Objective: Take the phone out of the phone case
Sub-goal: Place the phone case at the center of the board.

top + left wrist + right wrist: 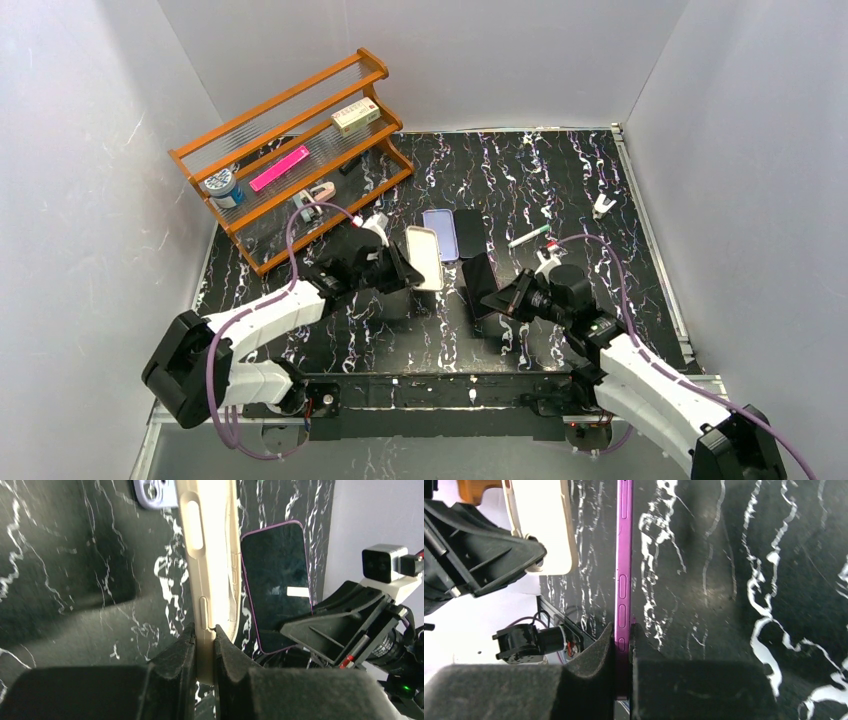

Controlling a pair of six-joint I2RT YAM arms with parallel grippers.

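The phone (624, 555) is out of the case (210, 555). The two are near each other above the bench (560, 170), but there is a gap between them and they do not touch.

The left fingers (191, 639) are squeezed tight on the thin edge of the cream case, which stands up on its side. The right fingers (610, 635) are squeezed tight on the purple edge of the phone, which also stands on its side with its dark screen facing the case.

The hard part looks done. What is left, I think, is to put both things down safely.

To do that well, each arm should hold on firmly, because a thin edge can slip. The arms should move apart slowly so the phone does not bump the case. Each thing should be tipped flat and lowered until it rests on the bench. Only then should the fingers let go.

A lilac thing (440, 232) lies flat on the bench just behind the case. It may be another case or a phone; I cannot tell from here. It is best to pick a bare dark spot away from it.
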